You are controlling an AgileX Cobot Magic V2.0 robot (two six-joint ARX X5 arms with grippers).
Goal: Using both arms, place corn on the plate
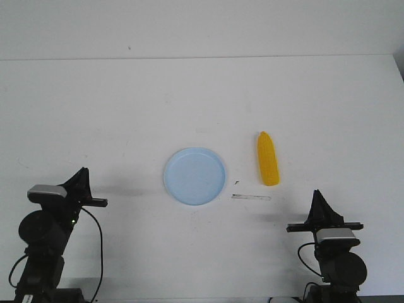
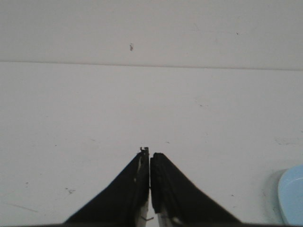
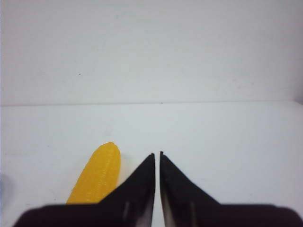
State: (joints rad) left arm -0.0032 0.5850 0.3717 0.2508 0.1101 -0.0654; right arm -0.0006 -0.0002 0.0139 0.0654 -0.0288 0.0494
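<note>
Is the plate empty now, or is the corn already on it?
Empty. The plate shows only its bare blue surface; the corn lies flat on the table beside it, apart from its rim.

- The left black jointed robot arm (image 1: 44, 252) sits folded at the near left, its pointed black tool (image 2: 150, 156) with both fingers pressed together, empty.
- The right black jointed robot arm (image 1: 338, 265) sits folded at the near right, its pointed black tool (image 3: 157, 156) closed to a thin slit, empty.

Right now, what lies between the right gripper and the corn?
Front view: bare white table, with only a thin dark strip just left of the line from the right gripper to the corn.
</note>
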